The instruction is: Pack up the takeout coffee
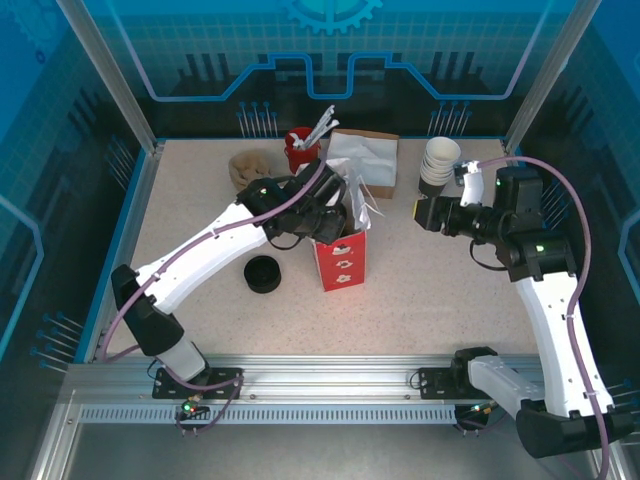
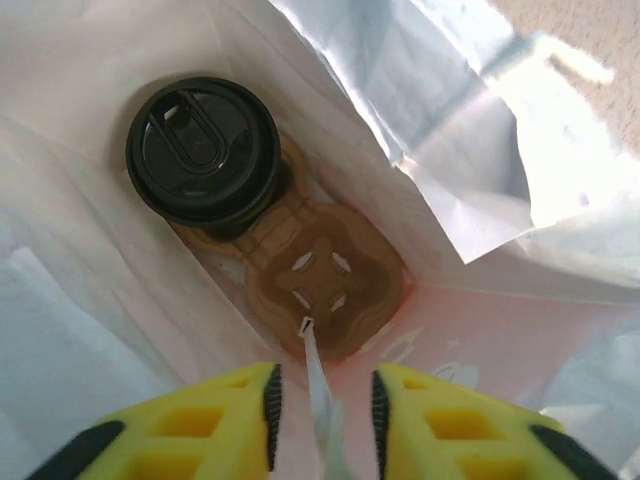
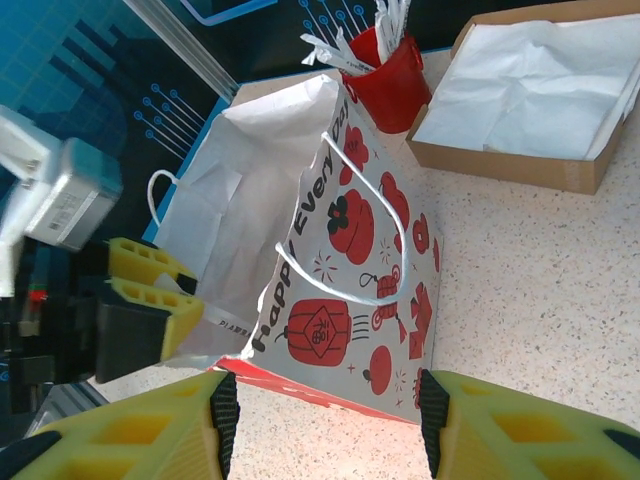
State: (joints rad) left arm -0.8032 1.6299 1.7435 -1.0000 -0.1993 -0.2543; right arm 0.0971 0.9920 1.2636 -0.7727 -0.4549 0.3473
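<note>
The takeout coffee (image 2: pixel 203 150) stands inside the red-and-white paper bag (image 1: pixel 340 255), at its bottom. I see its black round lid from above; its sides are hidden. It sits in one socket of a brown cup carrier (image 2: pixel 325 285). My left gripper (image 2: pixel 322 405) hangs open at the bag's mouth (image 1: pixel 330 215), with a thin white strip running loosely between its fingers. My right gripper (image 1: pixel 420 210) is open and apart from the bag, to its right. In the right wrist view the printed bag (image 3: pixel 370 250) lies beyond that gripper (image 3: pixel 325 420).
A squat black round piece (image 1: pixel 263 273) lies left of the bag. Behind it stand a red holder of stirrers (image 1: pixel 302 148), a cardboard box of white paper (image 1: pixel 365 160), brown carriers (image 1: pixel 250 165) and a stack of white cups (image 1: pixel 438 160).
</note>
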